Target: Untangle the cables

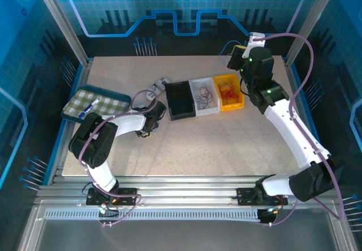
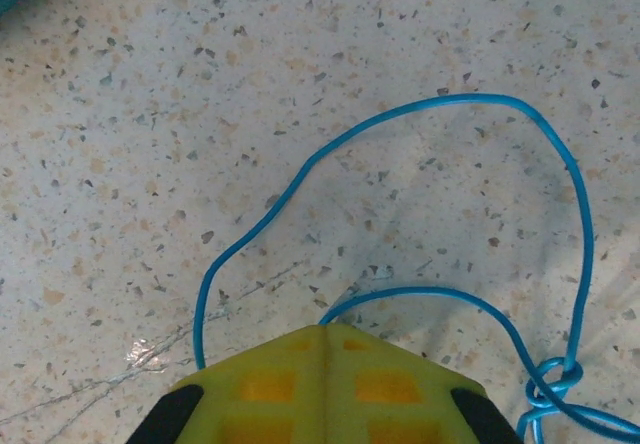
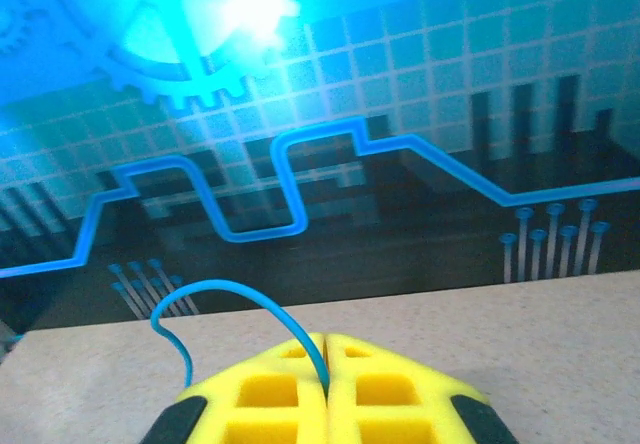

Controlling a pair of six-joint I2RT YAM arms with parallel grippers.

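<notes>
Far L on the table (image 1: 186, 143): a green checked tray (image 1: 110, 100). Next, the L gripper (image 2: 325, 329) is low over the table. Its fingers are shut tight w/ a blue cable (image 2: 450, 104) pinched btw them. That cable lies on the table in a big loop & has a small knot (image 2: 550, 384) near the fingers. In the middle, 3 bins side by side: black bin (image 1: 180, 101), white bin (image 1: 195, 83) w/ dark curly cables (image 1: 203, 97), yellow bin (image 1: 232, 107) w/ red cables (image 1: 229, 92). Far R, by the table's back edge, the R gripper (image 3: 327, 339) is shut too. It nips a thin blue wire (image 3: 215, 286) that bends up in a small arch. Can't tell if it's the same cable.
</notes>
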